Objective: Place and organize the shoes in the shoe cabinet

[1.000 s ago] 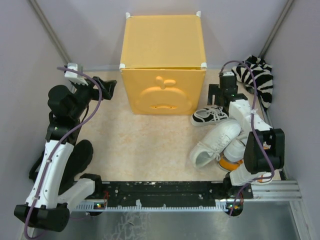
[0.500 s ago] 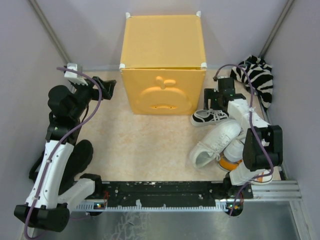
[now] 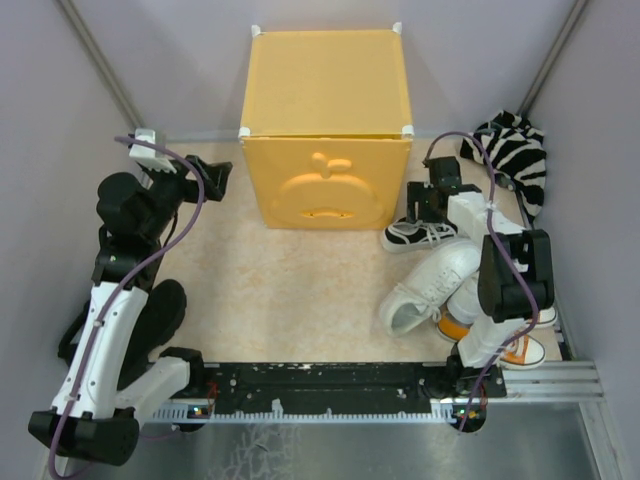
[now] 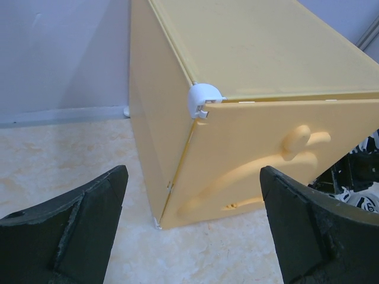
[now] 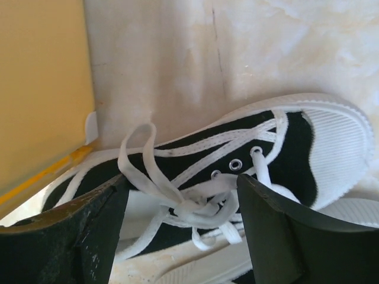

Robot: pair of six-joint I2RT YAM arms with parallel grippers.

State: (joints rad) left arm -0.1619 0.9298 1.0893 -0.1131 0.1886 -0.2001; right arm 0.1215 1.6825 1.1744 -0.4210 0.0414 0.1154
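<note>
Your right tool [image 3: 422,203] has swung in toward the shoe cabinet [image 3: 325,130] since a second ago. It now hangs over the black sneaker [image 3: 418,236], which lies on the table [image 3: 300,285] just beside the cabinet's right front corner. In the right wrist view the right tool [image 5: 180,183] stands spread wide. One finger is on each side of the black sneaker's [image 5: 237,154] white laces, and neither is pressed to the shoe. The cabinet's yellow wall [image 5: 41,89] fills the left of that view.

As the arm shifts, more of the zebra-striped bundle [image 3: 515,160] shows in the far right corner. An orange sneaker [image 3: 525,348] now shows at the arm's near side, where it was covered before. The off-white sneaker [image 3: 432,283] has not moved: it lies tilted just nearer than the black one.

Your left arm has stayed put. The left tool [image 3: 216,180] sits off the cabinet's left side, apart from it. In the left wrist view the left tool [image 4: 192,177] is released, with nothing between its fingers. It faces the cabinet's [image 4: 266,160] left front edge. The door with the apple shape is closed, and none of these three shoes is inside.
</note>
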